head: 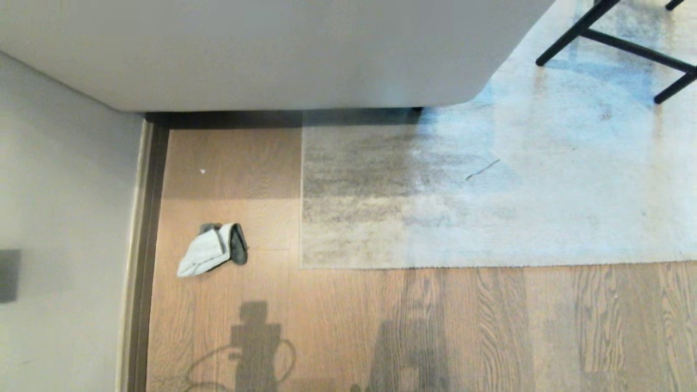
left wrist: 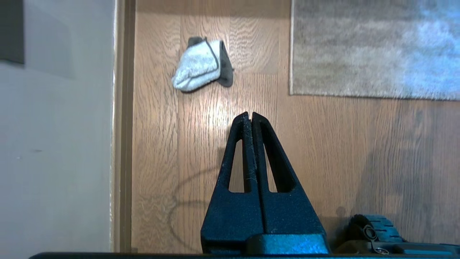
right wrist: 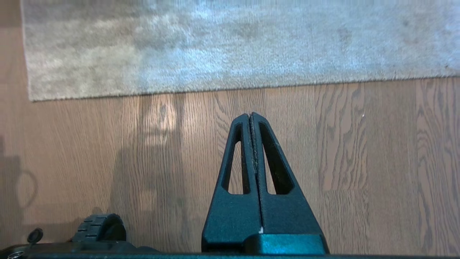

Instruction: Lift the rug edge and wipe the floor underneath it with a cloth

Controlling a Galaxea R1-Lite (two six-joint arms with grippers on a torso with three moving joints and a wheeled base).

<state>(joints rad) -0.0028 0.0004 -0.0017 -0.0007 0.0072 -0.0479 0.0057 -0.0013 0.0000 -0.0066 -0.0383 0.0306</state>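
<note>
**Both jaws closed and empty, cloth and rug flat on floor**

Left gripper [left wrist: 251, 114]: jaws pressed together, nothing between them, hanging above bare floor [left wrist: 323, 151]. Cloth [left wrist: 201, 65] lying ahead of the jaw tips and off toward the wall side, well apart, not touched. Crumpled, pale face up, darker grey face showing along one side. Rug corner ahead of the tips on the other side, also apart.

Right gripper [right wrist: 250, 115]: jaws pressed together, empty, above wood planks. Rug edge [right wrist: 215, 88] running straight across just ahead of the tips, flat on the floor, not lifted, not in contact.

Head view: neither gripper visible. Cloth [head: 212, 249] on the floor [head: 490, 326] between the dark skirting strip [head: 148, 245] and the rug edge [head: 301, 218], closer to the skirting. Rug corner square, lying flat. Pale sofa-like furniture [head: 272, 49] over the far side of rug and floor. Black chair legs [head: 621, 41] standing on the rug at far right. Grey wall [head: 60, 218] along the left side. Robot shadows on the near planks.
</note>
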